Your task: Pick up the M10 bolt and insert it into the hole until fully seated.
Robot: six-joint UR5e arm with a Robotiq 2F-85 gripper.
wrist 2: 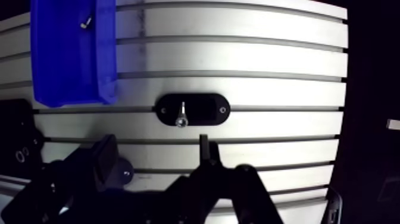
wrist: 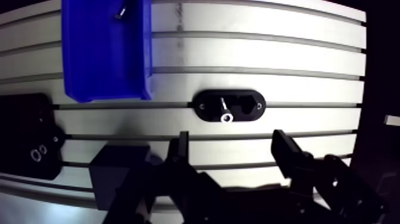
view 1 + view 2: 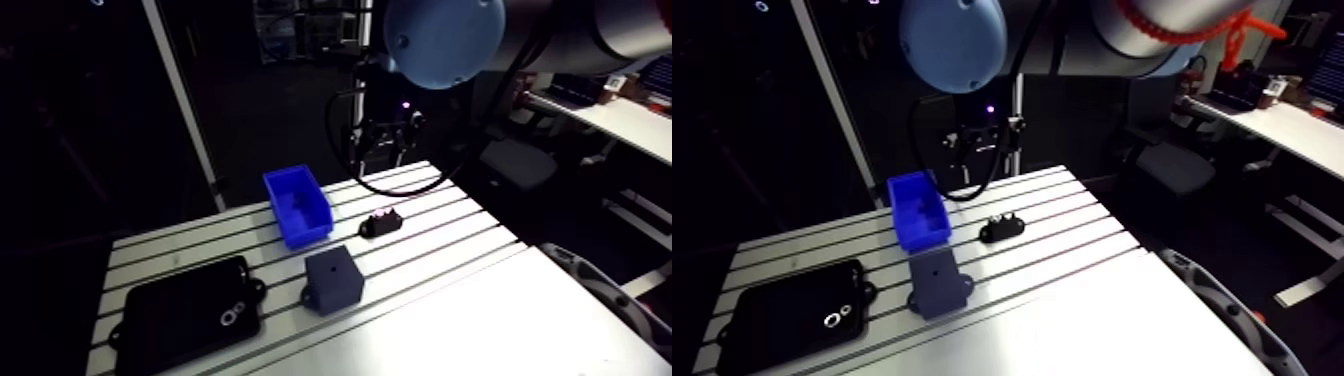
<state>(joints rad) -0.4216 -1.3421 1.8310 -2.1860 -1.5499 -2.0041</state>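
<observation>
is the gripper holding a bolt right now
No, the gripper is open and empty; a bolt sits in the black holder ahead of it.

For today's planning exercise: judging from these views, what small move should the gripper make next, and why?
Probably ease the open, empty gripper forward until the bolt in the black oval holder lies between its fingers; the bolt sits just ahead of them, so there is nothing to close on yet.

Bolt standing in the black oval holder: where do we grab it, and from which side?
Probably from straight above. The bolt appears to stand roughly upright in the oval holder, so only its upper end is exposed. Close the open gripper on that end, keeping clear of the holder.
</observation>
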